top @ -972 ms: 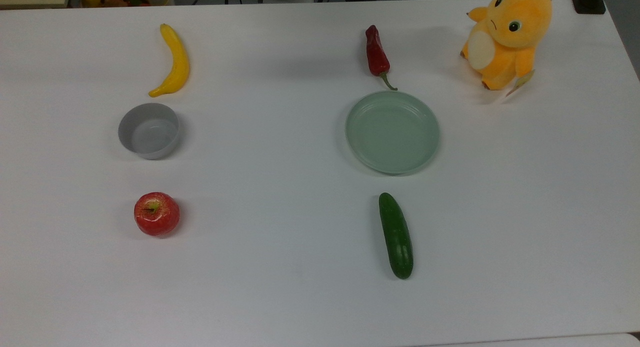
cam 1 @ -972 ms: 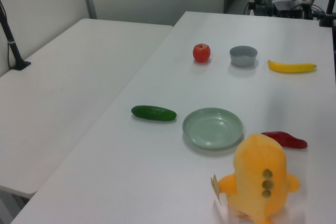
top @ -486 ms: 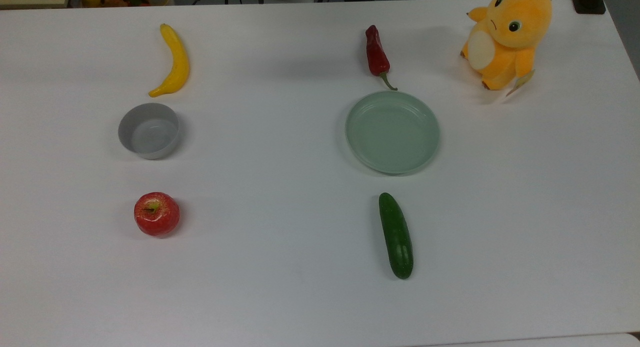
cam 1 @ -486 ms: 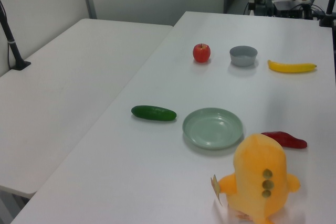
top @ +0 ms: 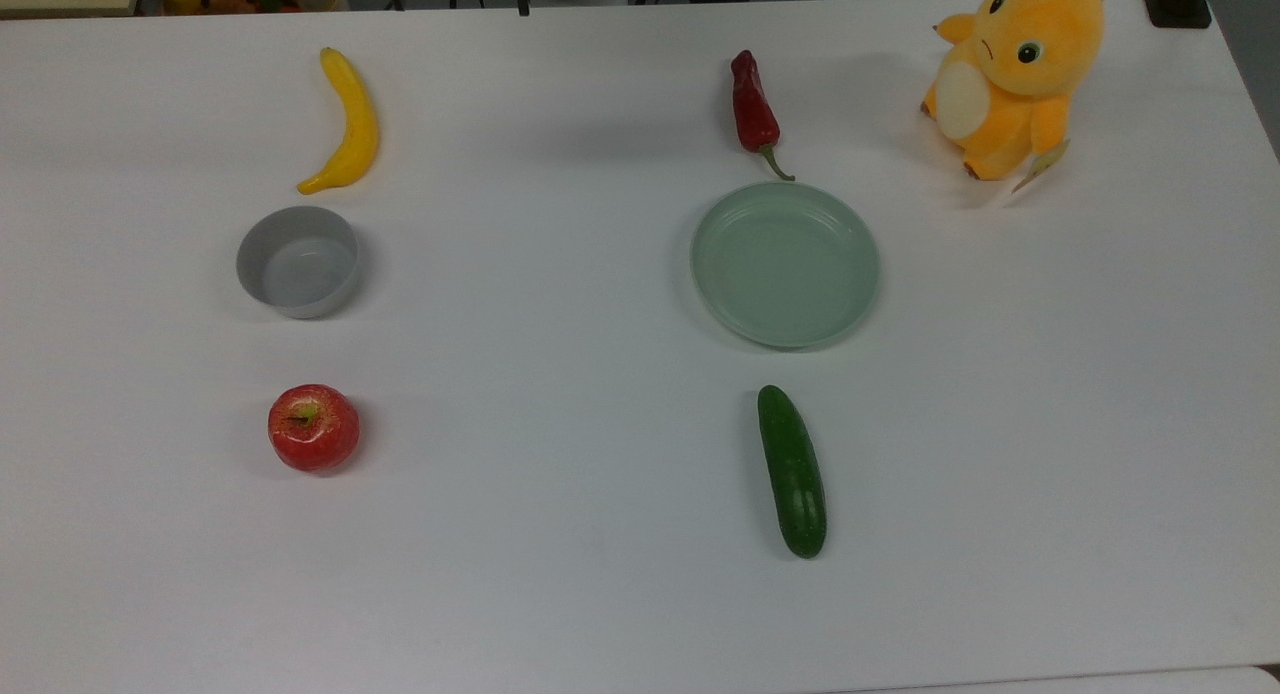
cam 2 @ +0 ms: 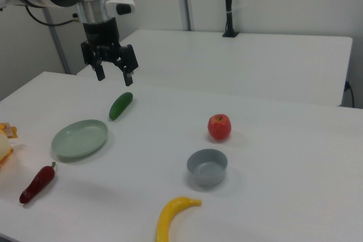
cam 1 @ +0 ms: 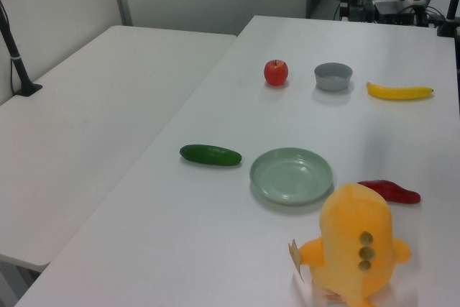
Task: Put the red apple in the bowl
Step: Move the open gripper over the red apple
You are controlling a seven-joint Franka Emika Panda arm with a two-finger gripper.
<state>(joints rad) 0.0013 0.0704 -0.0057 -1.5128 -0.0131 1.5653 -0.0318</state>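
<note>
White tabletop [cam 2: 283, 157] all round, so nothing's crowded. Going left to right in the right view: the gripper [cam 2: 113, 73] is hung up in the air with its fingers spread apart and nothing held between them. A cucumber [cam 2: 121, 105] is seen just below it, a green plate [cam 2: 79, 139] lower and to its left. The red apple [cam 2: 219, 127] is parked on the table well off to the gripper's right, and the bowl [cam 2: 207, 167] sits near the apple, not touching.
</note>
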